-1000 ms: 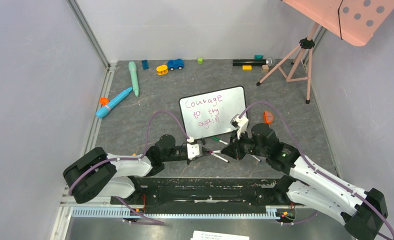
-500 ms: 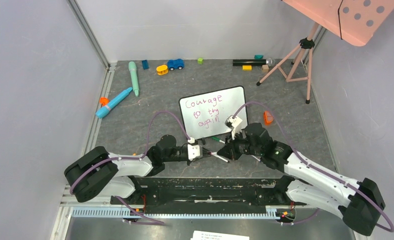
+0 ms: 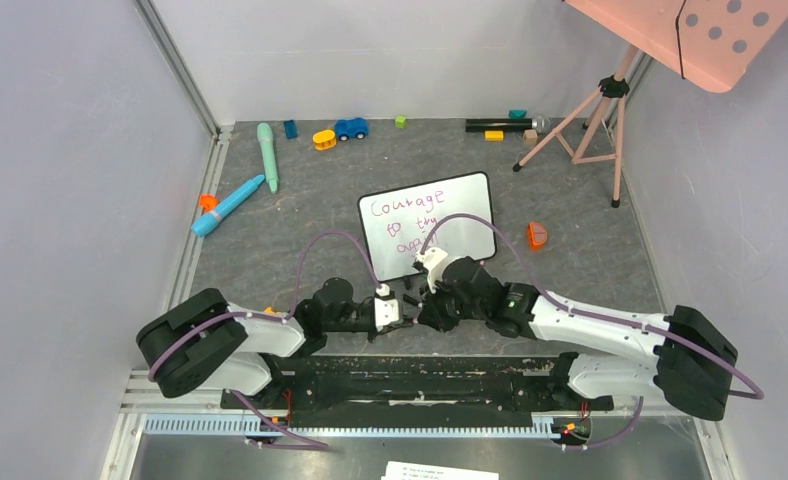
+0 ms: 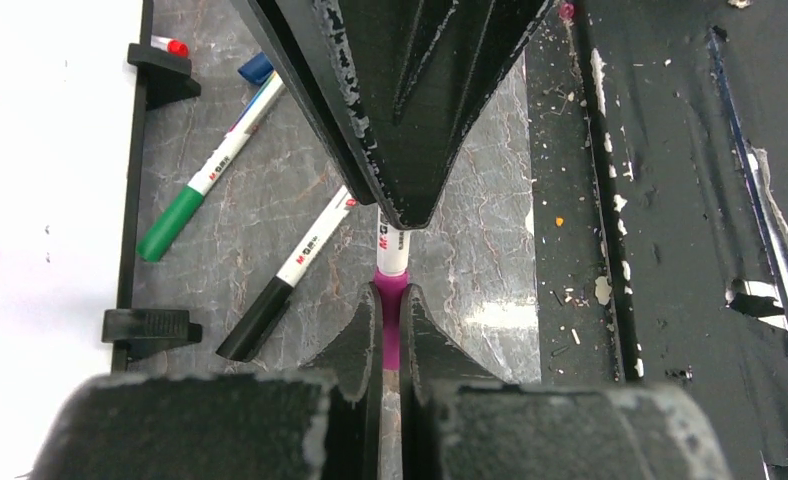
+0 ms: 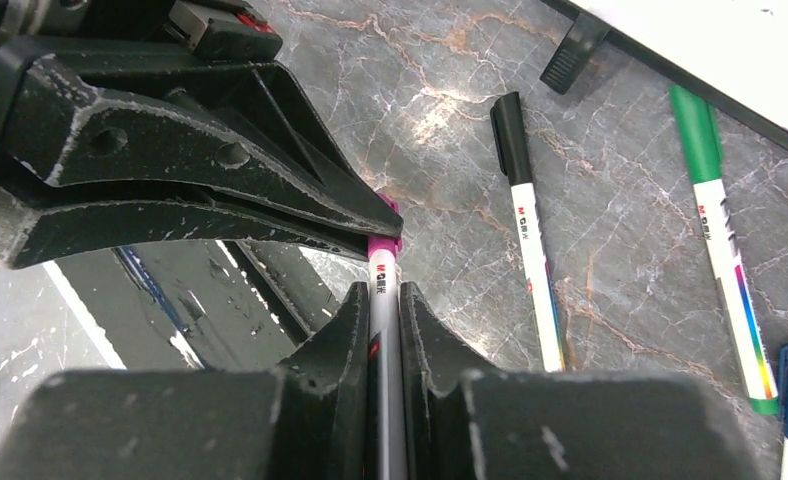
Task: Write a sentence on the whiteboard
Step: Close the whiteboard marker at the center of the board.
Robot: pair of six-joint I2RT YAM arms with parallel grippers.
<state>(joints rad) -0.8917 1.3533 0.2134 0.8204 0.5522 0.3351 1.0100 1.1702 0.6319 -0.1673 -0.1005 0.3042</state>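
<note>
Marker (image 4: 394, 240) is held just nearer than the whiteboard (image 3: 465, 195): its pink cap (image 4: 391, 283) is clamped by the left gripper (image 4: 391, 295), its barrel (image 5: 381, 275) by the right gripper (image 5: 379, 297). The sentence (image 3: 405, 207) is seen on the whiteboard beyond both, partly hidden.

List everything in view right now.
whiteboard: 1, white, table centre
sentence: 1, pink, on the whiteboard, partly hidden
pink marker: 1, gripped by both grippers
black marker: 1, lying near the whiteboard's edge
green marker: 1, beside it
orange piece: 1, right of the whiteboard
toy car: 1, blue, far edge
teal pens: 2, far left
tripod: 1, pink, far right
left gripper: 1, black, shut on cap
right gripper: 1, black, shut on barrel
</note>
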